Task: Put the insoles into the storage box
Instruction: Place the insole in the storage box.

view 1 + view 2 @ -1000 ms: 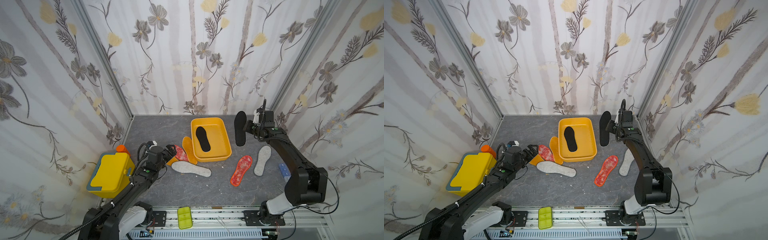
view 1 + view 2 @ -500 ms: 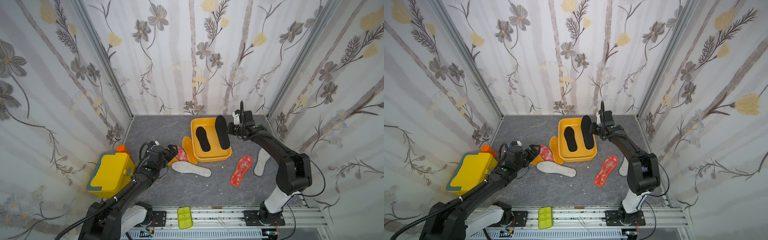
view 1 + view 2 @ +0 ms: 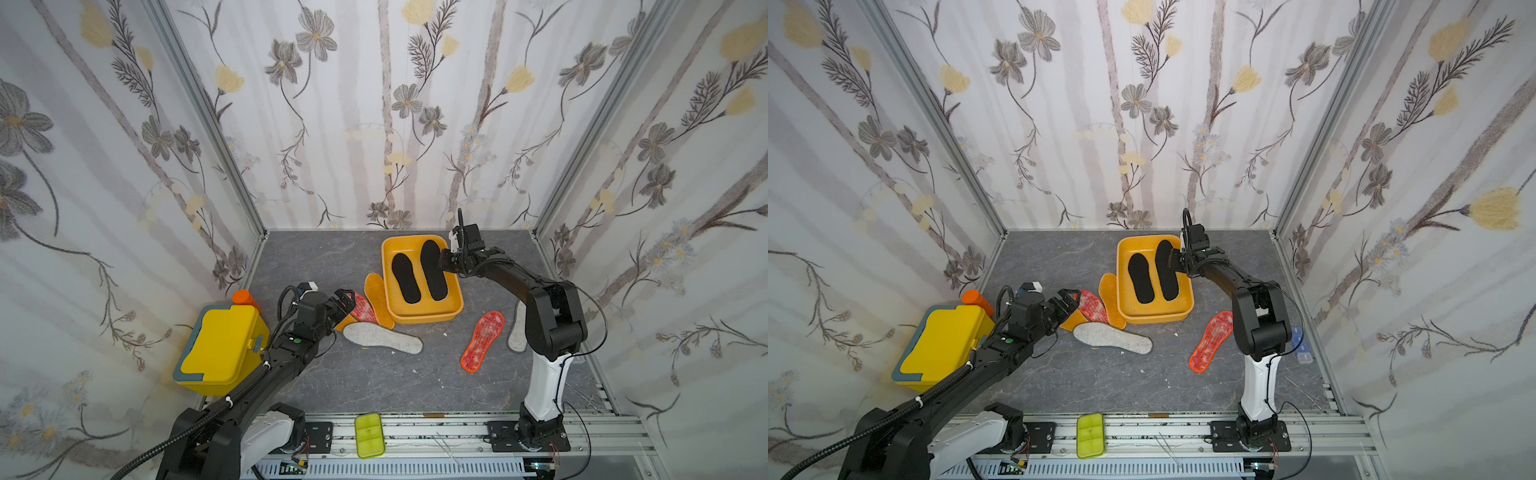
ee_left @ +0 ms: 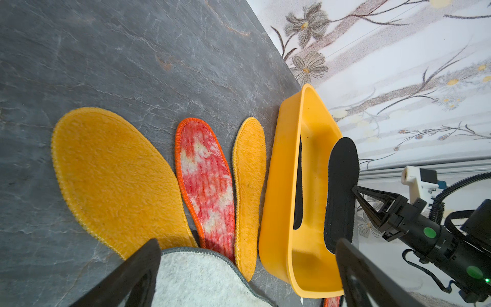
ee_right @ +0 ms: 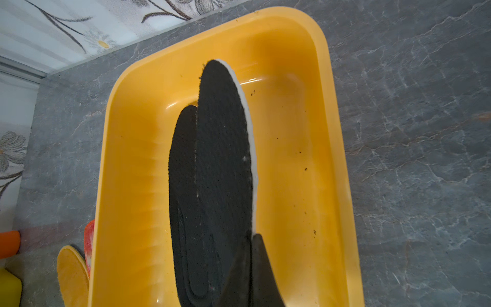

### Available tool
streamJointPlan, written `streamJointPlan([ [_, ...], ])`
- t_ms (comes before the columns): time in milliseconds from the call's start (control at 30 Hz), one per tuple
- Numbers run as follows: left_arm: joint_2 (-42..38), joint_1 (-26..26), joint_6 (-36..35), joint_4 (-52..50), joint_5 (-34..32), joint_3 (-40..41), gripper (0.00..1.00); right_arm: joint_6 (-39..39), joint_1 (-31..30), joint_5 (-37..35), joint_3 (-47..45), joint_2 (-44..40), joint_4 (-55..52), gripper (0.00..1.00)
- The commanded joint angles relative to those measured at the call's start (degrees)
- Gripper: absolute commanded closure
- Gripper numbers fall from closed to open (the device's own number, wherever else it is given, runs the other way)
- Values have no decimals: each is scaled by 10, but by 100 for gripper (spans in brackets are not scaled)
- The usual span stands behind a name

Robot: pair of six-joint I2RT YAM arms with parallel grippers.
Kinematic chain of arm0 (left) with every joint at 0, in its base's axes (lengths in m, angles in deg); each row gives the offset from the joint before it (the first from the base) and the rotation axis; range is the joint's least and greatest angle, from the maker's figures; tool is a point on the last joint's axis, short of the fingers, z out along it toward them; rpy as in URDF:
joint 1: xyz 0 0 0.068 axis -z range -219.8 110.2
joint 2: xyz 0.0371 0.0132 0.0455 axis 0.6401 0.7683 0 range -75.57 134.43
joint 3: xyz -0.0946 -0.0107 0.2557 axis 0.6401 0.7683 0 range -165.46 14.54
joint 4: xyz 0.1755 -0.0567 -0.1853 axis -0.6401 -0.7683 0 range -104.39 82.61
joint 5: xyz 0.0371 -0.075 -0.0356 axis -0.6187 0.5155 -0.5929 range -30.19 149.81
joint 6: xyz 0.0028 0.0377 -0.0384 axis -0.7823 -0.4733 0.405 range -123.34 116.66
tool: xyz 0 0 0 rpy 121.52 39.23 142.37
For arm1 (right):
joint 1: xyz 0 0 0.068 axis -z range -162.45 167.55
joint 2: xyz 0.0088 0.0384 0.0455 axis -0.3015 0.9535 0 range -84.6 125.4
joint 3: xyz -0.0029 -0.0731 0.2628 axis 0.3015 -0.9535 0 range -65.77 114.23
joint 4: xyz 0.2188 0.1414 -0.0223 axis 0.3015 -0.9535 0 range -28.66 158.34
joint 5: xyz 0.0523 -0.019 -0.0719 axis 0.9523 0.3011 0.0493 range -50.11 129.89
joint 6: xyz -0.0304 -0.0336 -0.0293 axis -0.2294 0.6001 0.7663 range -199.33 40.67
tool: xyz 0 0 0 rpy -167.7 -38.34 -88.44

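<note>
Right wrist view, right end effector [image 5: 249,255] clamping black insole [image 5: 223,159] over storage box [image 5: 292,53]; left end effector [image 3: 341,305] agape

No legible txt, brand, no. or sign in any view. Storage box [image 3: 424,319], black insole [image 5: 223,159], yellow lidded box [image 3: 220,349] and green tray [image 3: 369,435] show plain surfaces, no lettering that can be made out.
</note>
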Motion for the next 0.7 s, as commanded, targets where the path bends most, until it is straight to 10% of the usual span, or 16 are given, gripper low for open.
streamJointPlan([
  [0,2,0,-1,9,-4,2,0,-18,-2,-11,7,11,20,100],
  [667,-6,0,-3,-1,-14,4,0,-78,-14,-60,1,43,38,100],
])
